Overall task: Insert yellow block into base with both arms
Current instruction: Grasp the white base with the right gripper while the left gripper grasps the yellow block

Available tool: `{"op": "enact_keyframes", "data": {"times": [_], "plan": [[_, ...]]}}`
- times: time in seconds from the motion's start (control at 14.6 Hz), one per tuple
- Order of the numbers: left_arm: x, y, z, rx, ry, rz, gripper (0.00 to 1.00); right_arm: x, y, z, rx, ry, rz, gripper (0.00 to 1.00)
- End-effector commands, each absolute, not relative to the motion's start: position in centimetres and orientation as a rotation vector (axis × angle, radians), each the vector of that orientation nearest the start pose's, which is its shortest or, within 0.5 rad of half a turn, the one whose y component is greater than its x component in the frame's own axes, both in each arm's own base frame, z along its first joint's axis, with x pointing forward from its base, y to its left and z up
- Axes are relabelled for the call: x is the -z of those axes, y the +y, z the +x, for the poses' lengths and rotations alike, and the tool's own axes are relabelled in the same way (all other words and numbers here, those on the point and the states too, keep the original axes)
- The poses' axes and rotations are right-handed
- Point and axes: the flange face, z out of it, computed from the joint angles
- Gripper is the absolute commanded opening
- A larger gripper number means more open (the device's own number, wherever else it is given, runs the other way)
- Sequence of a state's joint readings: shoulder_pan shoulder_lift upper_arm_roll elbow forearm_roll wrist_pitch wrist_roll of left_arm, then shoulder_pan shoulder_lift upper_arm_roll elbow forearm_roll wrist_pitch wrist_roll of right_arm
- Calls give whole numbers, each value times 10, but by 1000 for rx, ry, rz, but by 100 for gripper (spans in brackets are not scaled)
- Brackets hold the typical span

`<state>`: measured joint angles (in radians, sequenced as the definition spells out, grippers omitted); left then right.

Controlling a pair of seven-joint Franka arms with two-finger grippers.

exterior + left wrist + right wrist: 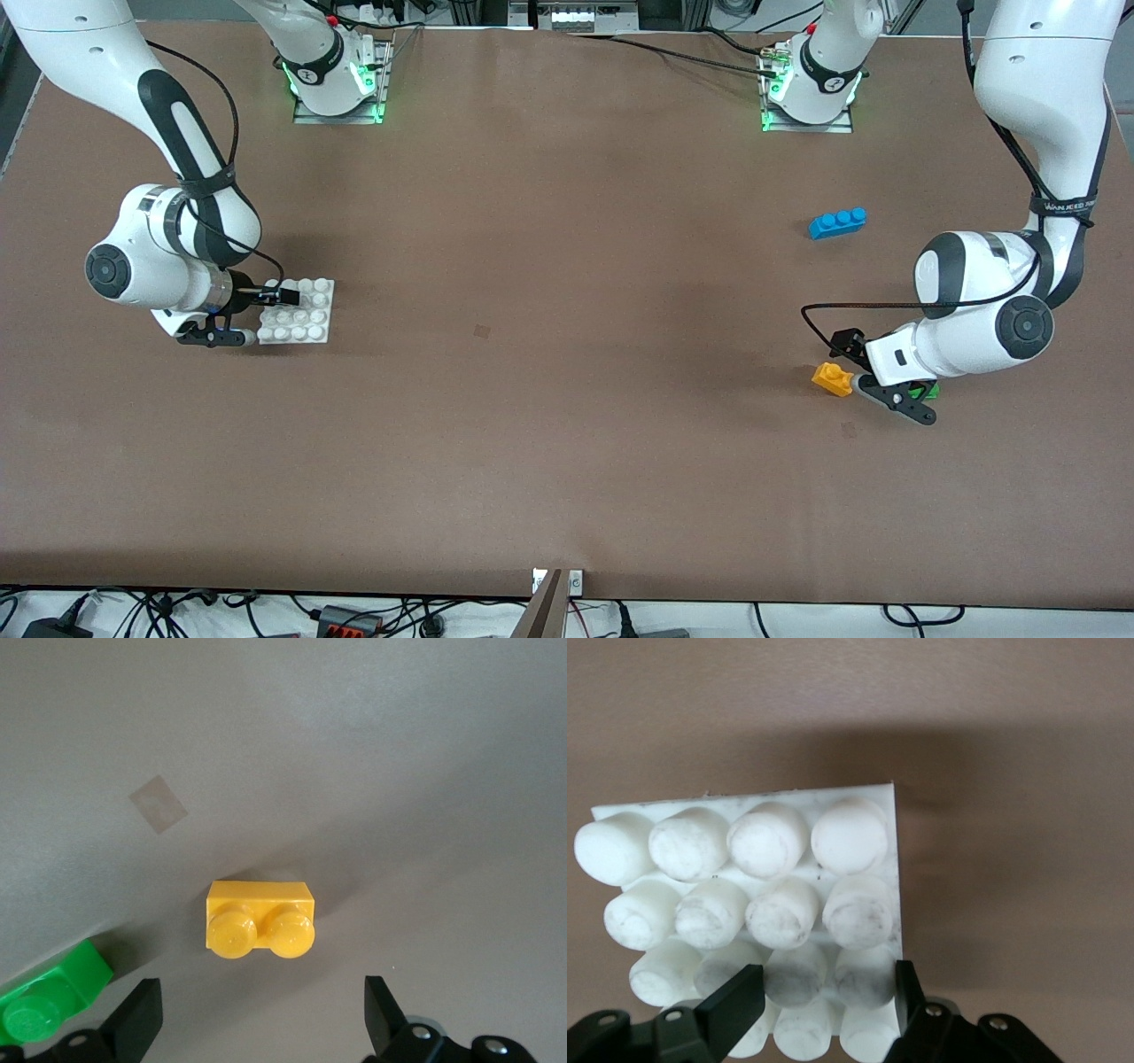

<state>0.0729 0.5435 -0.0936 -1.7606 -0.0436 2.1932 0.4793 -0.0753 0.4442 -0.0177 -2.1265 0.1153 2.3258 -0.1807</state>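
The yellow block [833, 379] lies on the table at the left arm's end, studs up. My left gripper [864, 377] hovers well above the table beside it, open and empty. In the left wrist view the block [260, 916] sits just ahead of the gap between my spread fingertips [261, 1014], not between them. The white base [330, 310] lies at the right arm's end. My right gripper [266, 312] is at the base's edge. In the right wrist view its fingers [822, 992] are closed across two stud columns of the base [744, 799], one finger against the plate's side edge.
A green two-stud brick [930, 388] lies partly under my left hand, beside the yellow block; it also shows in the left wrist view [49, 1005]. A blue three-stud brick [837, 222] lies farther from the front camera. A small patch mark [159, 803] is on the mat.
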Motion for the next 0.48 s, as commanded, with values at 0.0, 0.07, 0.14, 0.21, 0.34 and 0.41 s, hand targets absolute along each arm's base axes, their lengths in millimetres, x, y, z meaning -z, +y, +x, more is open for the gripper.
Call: {"op": "enact_keyframes", "data": {"times": [0.0, 0.07, 0.14, 0.21, 0.34, 0.41], "plan": [[-243, -10, 651, -106, 705, -3177, 100, -143, -25, 541, -416, -130, -2982, 65], [-239, -10, 651, -111, 705, -3178, 100, -138, -16, 540, -424, -138, -2970, 65], [-238, -10, 651, -89, 694, -3178, 100, -139, -1, 541, -424, -141, -2954, 65], [-230, -9, 647, -68, 687, -3175, 100, -141, 17, 543, -417, -142, -2927, 65], [-224, -10, 643, -56, 680, -3174, 100, -143, 40, 544, -418, -119, -2906, 65], [-224, -11, 643, -58, 661, -3178, 100, -143, 51, 543, -425, -111, -2911, 65]]}}
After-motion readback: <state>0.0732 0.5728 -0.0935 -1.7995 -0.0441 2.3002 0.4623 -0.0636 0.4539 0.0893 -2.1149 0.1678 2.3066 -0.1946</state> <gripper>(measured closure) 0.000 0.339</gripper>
